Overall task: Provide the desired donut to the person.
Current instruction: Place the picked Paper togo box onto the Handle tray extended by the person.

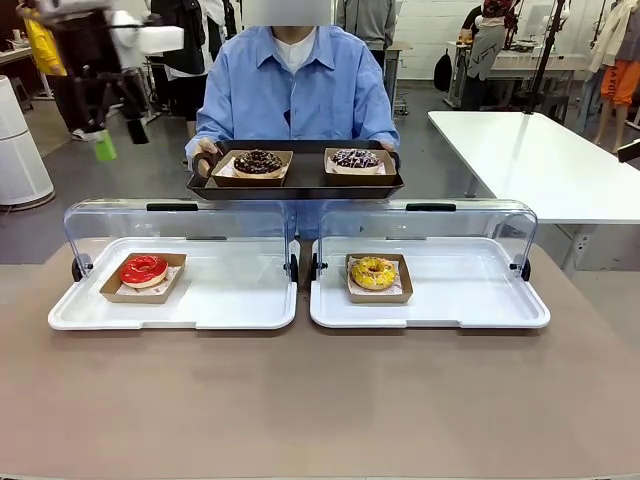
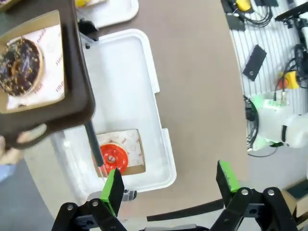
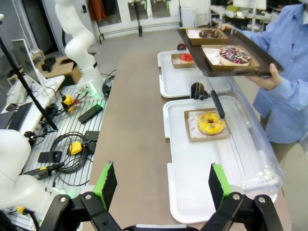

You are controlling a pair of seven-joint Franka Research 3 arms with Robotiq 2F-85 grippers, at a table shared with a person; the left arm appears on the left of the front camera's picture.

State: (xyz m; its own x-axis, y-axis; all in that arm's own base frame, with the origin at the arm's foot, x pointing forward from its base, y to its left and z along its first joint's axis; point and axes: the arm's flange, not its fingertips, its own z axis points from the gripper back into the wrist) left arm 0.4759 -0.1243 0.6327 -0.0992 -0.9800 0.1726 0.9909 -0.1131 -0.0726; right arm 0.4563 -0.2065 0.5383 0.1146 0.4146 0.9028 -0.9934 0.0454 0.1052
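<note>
Across the table, the person (image 1: 295, 90) in a light blue shirt holds a dark tray (image 1: 295, 185) carrying a chocolate donut (image 1: 258, 161) and a sprinkled chocolate donut (image 1: 356, 158). A red donut (image 1: 143, 270) lies in a cardboard tray in the left white tray (image 1: 90, 315). A yellow donut (image 1: 373, 272) lies likewise in the right white tray (image 1: 480, 310). My left gripper (image 2: 171, 185) hangs open high above the red donut (image 2: 111, 156) and appears blurred at upper left (image 1: 120, 140). My right gripper (image 3: 162, 185) is open, well short of the yellow donut (image 3: 211, 122). Neither gripper holds anything.
Both white trays have clear domed lids (image 1: 180, 225) swung open toward the person. The brown tabletop (image 1: 320, 400) lies in front of the trays. A white table (image 1: 530, 160) stands at the right. Cables and a controller (image 3: 72, 147) lie on the metal platform beside the table.
</note>
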